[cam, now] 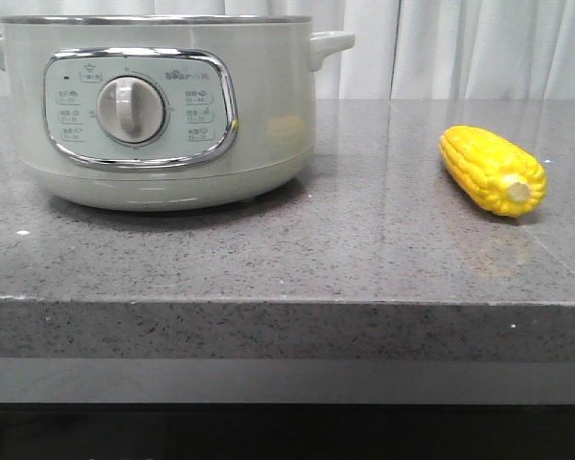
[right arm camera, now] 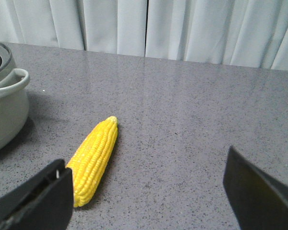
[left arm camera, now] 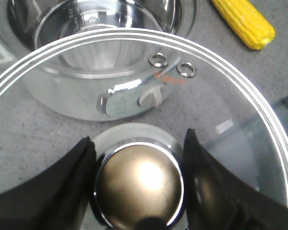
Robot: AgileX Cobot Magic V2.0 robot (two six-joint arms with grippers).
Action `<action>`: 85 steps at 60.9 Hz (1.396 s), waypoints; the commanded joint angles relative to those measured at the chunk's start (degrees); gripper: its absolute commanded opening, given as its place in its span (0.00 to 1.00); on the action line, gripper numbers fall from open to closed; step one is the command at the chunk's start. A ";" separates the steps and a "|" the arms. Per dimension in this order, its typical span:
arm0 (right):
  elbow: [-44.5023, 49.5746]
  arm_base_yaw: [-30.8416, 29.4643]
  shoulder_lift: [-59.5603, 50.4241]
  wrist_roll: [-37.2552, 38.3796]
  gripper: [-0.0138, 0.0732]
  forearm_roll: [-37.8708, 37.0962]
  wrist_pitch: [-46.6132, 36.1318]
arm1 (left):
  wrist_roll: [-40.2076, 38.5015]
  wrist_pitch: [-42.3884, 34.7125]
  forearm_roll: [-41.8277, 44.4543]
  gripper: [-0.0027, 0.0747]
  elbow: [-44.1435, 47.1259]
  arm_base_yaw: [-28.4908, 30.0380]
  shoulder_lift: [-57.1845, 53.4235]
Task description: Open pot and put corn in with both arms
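Note:
The pale green-white pot (cam: 268,115) stands at the left on the grey counter, its dial panel facing me. Neither gripper shows in the front view. In the left wrist view my left gripper (left arm camera: 139,143) is shut on the round metal knob (left arm camera: 139,184) of the glass lid (left arm camera: 259,105), holding it above and beside the open pot (left arm camera: 110,28), whose steel inside shows. The yellow corn (cam: 492,170) lies on the counter right of the pot. In the right wrist view my right gripper (right arm camera: 149,177) is open above the counter, with the corn (right arm camera: 93,160) by its left finger and not between the jaws.
The grey speckled counter (cam: 364,259) has its front edge near me. White curtains (right arm camera: 149,28) hang behind the counter's far edge. The pot's side handle (right arm camera: 9,84) shows at the left of the right wrist view.

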 commanded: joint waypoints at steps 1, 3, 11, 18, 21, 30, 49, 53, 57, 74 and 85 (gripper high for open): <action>-1.90 -0.32 0.65 0.00 0.90 -0.37 -4.73 | -0.89 -6.74 -2.08 0.29 4.03 -0.24 -6.39; -1.90 -0.32 0.77 0.00 0.90 -0.37 -4.73 | -0.89 -6.91 -2.08 0.29 6.22 -0.24 -8.71; -1.90 -0.32 2.85 0.00 0.90 -0.37 -4.73 | -0.89 -8.91 -2.08 0.29 13.62 -0.24 -17.62; -1.90 -0.32 6.84 0.00 0.90 0.32 -4.86 | -0.89 -10.02 -1.96 0.29 17.99 -0.24 -23.86; -1.90 -0.32 8.97 0.00 0.90 1.15 -5.29 | -0.89 -10.12 -1.96 0.29 19.67 -0.24 -25.68; -2.87 -0.07 16.78 0.00 0.90 5.16 -6.55 | -0.89 -10.12 -1.96 0.29 21.98 -0.24 -29.99; -15.38 6.89 40.67 0.00 0.90 11.95 -4.45 | -0.89 -10.12 -2.07 0.29 22.21 -0.24 -30.97; -18.56 7.59 45.87 0.00 0.90 14.03 -3.84 | -0.89 -10.12 -2.07 0.29 22.21 -0.24 -30.97; -22.55 7.70 50.80 0.00 0.90 15.41 -2.60 | -0.89 -10.12 -2.07 0.29 22.21 -0.24 -30.97; -31.61 7.70 62.85 0.00 0.89 16.31 1.65 | -0.89 -10.12 -2.07 0.29 22.21 -0.24 -30.97; -31.88 7.70 63.66 0.00 0.70 16.31 1.71 | -0.89 -10.12 -2.07 0.29 22.21 -0.24 -30.97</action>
